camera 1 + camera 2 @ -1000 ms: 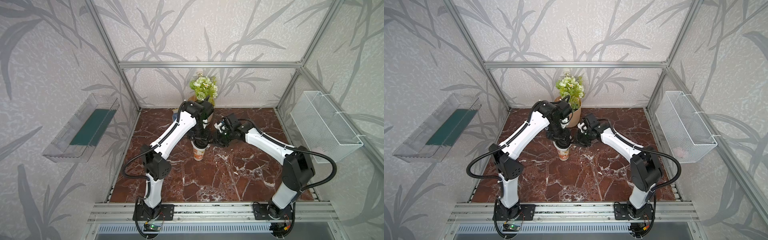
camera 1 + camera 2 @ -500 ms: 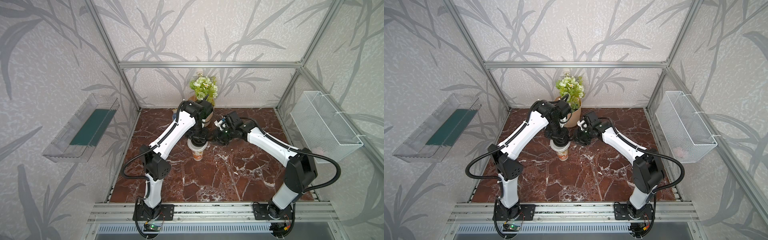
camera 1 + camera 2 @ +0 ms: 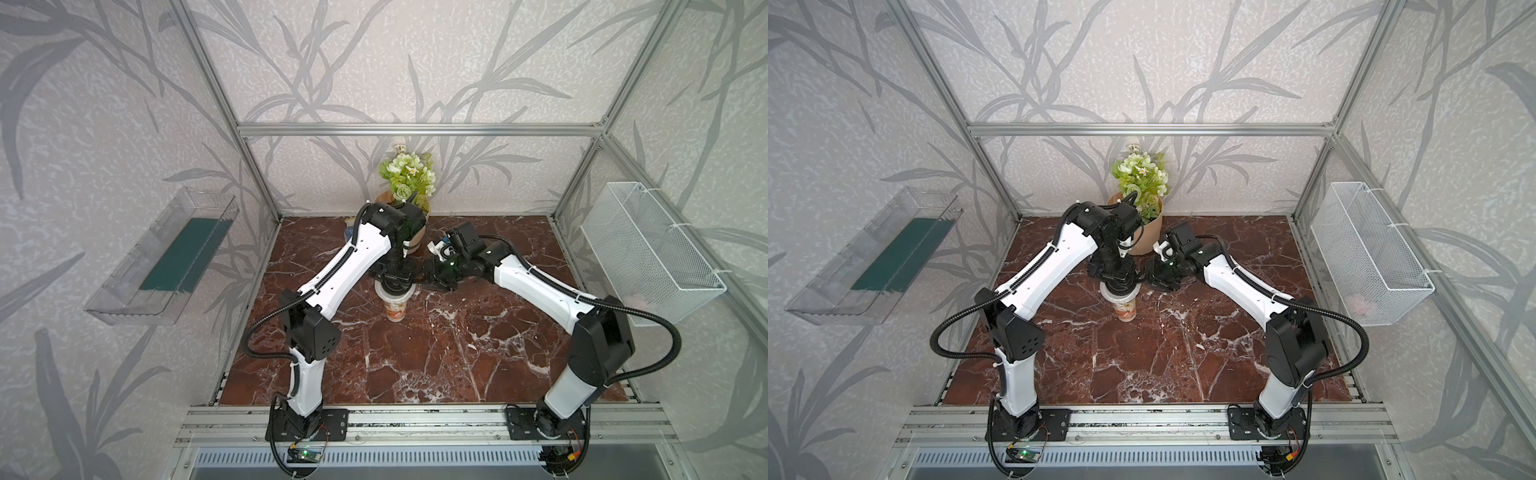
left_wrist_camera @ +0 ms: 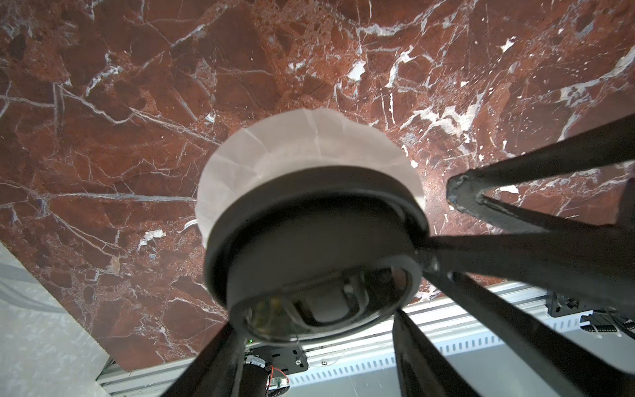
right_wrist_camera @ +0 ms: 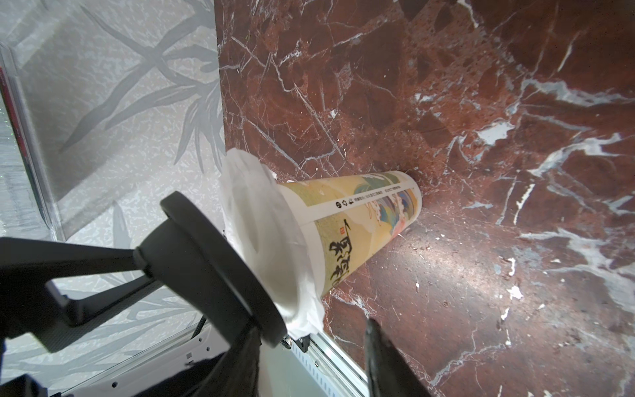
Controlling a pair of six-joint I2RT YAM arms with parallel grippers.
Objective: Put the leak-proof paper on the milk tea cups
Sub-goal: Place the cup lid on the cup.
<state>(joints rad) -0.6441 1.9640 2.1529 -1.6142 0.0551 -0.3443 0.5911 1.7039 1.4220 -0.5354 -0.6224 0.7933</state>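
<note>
The milk tea cup (image 3: 395, 309) (image 3: 1126, 309) stands upright on the red marble worktop (image 3: 457, 353). The leak-proof paper (image 4: 275, 147) (image 5: 261, 220) lies across the cup's mouth. Its creased edge spreads a little past the rim all round, and its middle sags into the opening.

Directly above the cup, the left pincer (image 3: 394, 279) (image 3: 1119, 282) points downward and is closed on a black lid (image 4: 309, 223) (image 5: 213, 261), with one finger on each side of the dome. The lid sits just over the paper and covers most of it in the left wrist view. In the right wrist view (image 5: 360, 220) the lid looks tilted to the cup's rim, nearer the paper on one side. I cannot tell whether it is pressed on.

The right pincer (image 3: 434, 282) (image 3: 1156, 282) is level with the cup's rim, on the cup's right as both top views show it. Its jaws are apart and grip nothing. One fingertip (image 4: 457, 189) is free, and the other finger reaches the lid's edge.

A flower pot (image 3: 1146, 239) stands behind the cup, near the back wall
</note>
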